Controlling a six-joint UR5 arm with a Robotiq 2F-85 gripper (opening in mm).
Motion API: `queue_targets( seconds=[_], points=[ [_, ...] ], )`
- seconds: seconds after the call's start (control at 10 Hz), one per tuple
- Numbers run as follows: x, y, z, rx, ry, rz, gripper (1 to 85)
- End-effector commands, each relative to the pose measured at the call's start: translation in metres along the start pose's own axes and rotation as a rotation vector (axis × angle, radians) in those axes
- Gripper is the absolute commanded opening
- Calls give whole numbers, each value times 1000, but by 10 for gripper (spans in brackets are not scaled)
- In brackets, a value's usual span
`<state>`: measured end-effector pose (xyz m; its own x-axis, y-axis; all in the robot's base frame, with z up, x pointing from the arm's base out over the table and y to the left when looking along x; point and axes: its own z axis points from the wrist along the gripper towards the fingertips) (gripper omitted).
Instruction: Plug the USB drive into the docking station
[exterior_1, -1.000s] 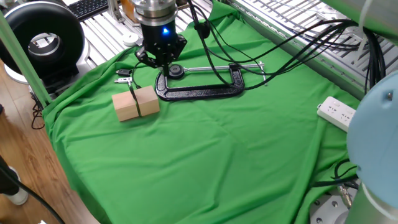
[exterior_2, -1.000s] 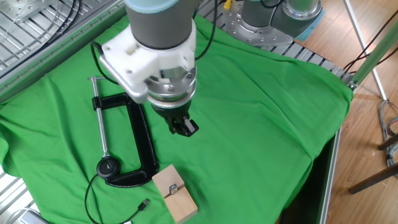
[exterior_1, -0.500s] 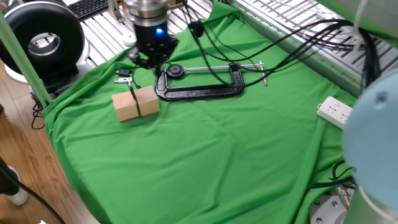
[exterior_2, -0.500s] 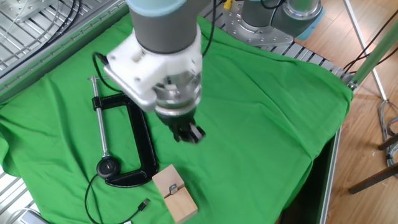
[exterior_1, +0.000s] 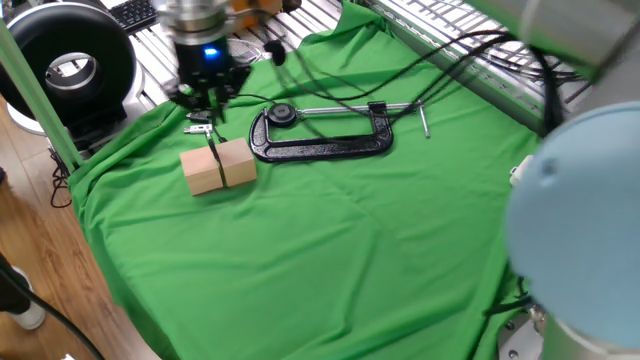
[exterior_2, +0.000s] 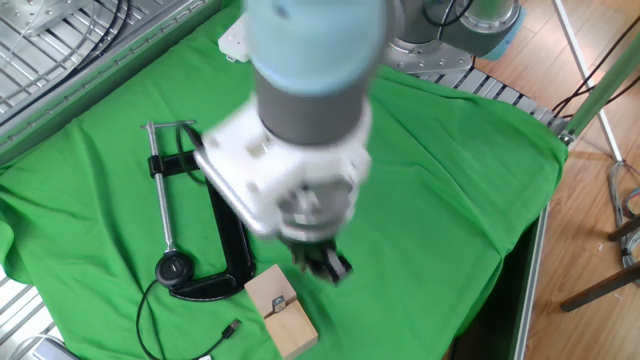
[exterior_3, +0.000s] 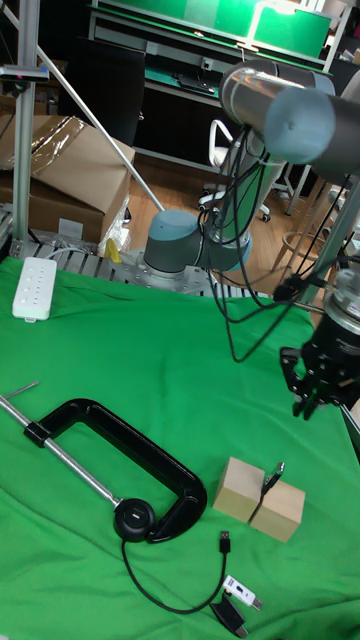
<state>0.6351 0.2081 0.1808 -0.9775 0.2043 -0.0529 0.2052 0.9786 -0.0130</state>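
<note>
Tool: above the wooden blocks, jaw state unclear.
C-clamp: beside docking station.
USB drive: between the blocks.

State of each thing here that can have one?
USB drive: stuck between the wooden blocks, unplugged.
docking station: in the C-clamp's mouth, no drive inserted.
cable plug: loose on the cloth.
gripper: above the cloth, blurred; open or shut unclear.

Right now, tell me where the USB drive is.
In the tall fixed view the USB drive stands tilted in the gap between the two wooden blocks, right of the C-clamp and below the gripper.
</note>
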Motion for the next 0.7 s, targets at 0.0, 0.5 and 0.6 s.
queue_targets(
  seconds=[0.0, 0.5, 0.6],
  points=[
    [-16, 22, 17, -25, -31, 11, 340],
    [-19, -17, 39, -5, -32, -12, 390],
    [-19, -15, 39, -14, -30, -5, 403]
  ],
)
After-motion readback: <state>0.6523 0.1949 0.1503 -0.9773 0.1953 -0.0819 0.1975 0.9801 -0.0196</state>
